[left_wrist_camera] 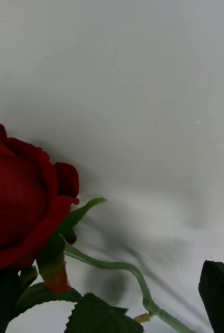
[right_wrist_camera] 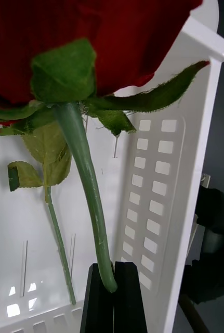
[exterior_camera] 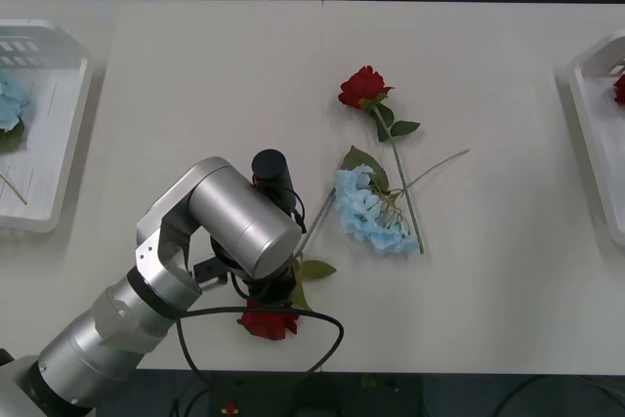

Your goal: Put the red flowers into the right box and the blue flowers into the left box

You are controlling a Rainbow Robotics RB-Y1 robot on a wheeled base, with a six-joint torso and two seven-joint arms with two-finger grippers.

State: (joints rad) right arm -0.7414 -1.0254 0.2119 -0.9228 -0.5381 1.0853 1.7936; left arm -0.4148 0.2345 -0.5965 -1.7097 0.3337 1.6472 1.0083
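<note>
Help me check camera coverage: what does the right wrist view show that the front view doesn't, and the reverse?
Right wrist only: the right pincer shut on a deep red rose's green stem, over the white slotted plastic right box; a second leafy stem lies inside.

Front only: the left arm's pincer low over a red rose head at the near table edge, a loose red rose, a pale blue cluster, and the white left box.

Shared: the right box.
</note>
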